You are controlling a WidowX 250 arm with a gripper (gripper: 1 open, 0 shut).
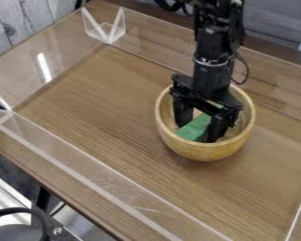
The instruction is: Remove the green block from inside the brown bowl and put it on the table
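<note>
The light-brown wooden bowl (206, 144) sits right of centre on the wood-grain table (90, 104). The bright green block (194, 126) lies inside it, partly hidden by the arm. My black gripper (201, 126) points straight down into the bowl with its jaws open. One finger (177, 117) stands left of the block and the other (225, 127) right of it, so the block lies between them. Whether the pads touch the block I cannot tell.
Clear acrylic walls (84, 167) edge the tabletop on all sides. A clear acrylic bracket (105, 26) stands at the far left corner. Bare wood spreads left of and in front of the bowl.
</note>
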